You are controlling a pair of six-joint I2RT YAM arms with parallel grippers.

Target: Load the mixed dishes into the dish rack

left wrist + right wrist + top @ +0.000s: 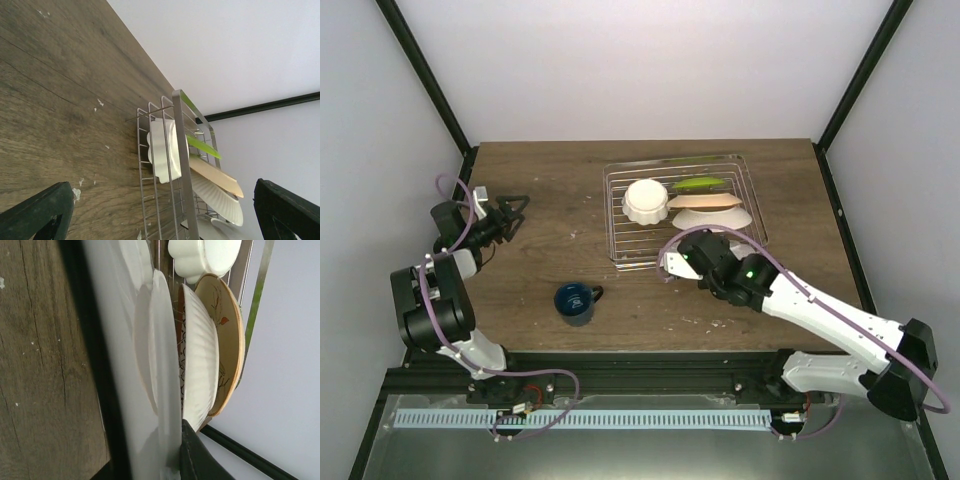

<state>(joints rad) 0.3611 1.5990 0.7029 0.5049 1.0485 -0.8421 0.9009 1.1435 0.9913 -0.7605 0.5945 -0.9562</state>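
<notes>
White plate (160, 365): clamped edge-on in the closed right gripper (166, 466), dish rack (608, 215) directly ahead. Left gripper (514, 214): fully open, empty.

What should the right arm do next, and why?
Probably ease the white plate down into the rack, then open. The right gripper is shut on it, upright beside the ribbed dish; whether it is seated is unclear.
</notes>
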